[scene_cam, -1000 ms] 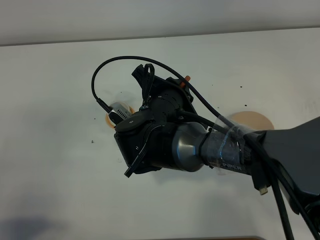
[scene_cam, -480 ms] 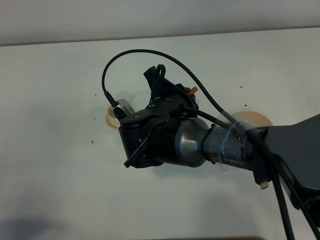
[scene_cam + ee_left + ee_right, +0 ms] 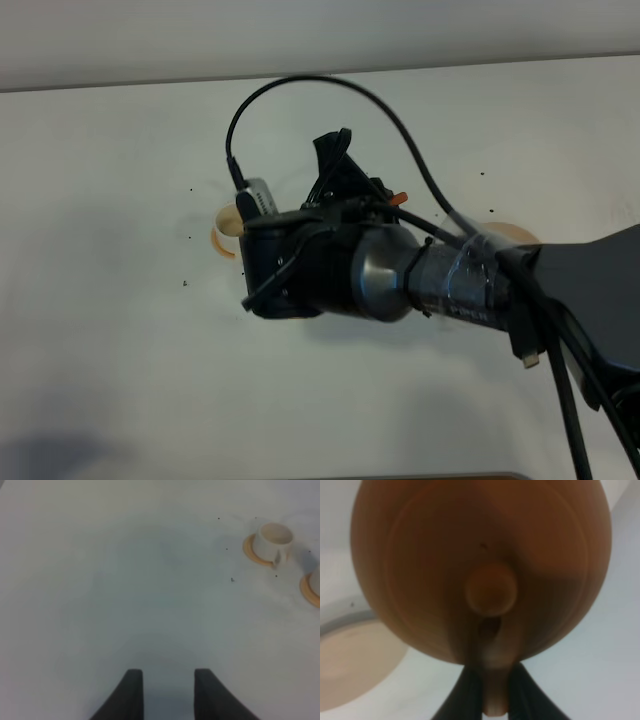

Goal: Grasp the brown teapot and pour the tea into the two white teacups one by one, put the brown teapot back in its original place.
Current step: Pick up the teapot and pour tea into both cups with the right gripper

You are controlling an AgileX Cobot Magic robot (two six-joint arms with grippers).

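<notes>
In the right wrist view the brown teapot point(image 3: 480, 565) fills the frame, lid knob point(image 3: 491, 591) facing the camera. My right gripper point(image 3: 492, 692) is shut on its loop handle and holds it above the table. The pale beige plate point(image 3: 355, 660) lies below and beside it, bare. In the high view my right wrist point(image 3: 330, 265) hides most of the teapot and one cup; only the left white cup on its orange saucer, the tip of the teapot's handle and the plate point(image 3: 510, 238) show in part. In the left wrist view one white teacup point(image 3: 272, 539) stands on its saucer point(image 3: 251, 554); a second saucer point(image 3: 309, 589) is cut by the frame edge. My left gripper point(image 3: 169, 692) is open and empty, far from them.
The white table point(image 3: 100, 330) carries a few small dark specks. Its far edge meets a pale wall point(image 3: 300, 40). The right arm's black cables point(image 3: 400, 130) loop over the middle of the table.
My right wrist has shifted right and away, turning as it goes, with the teapot in it. More of the left orange saucer shows now.
</notes>
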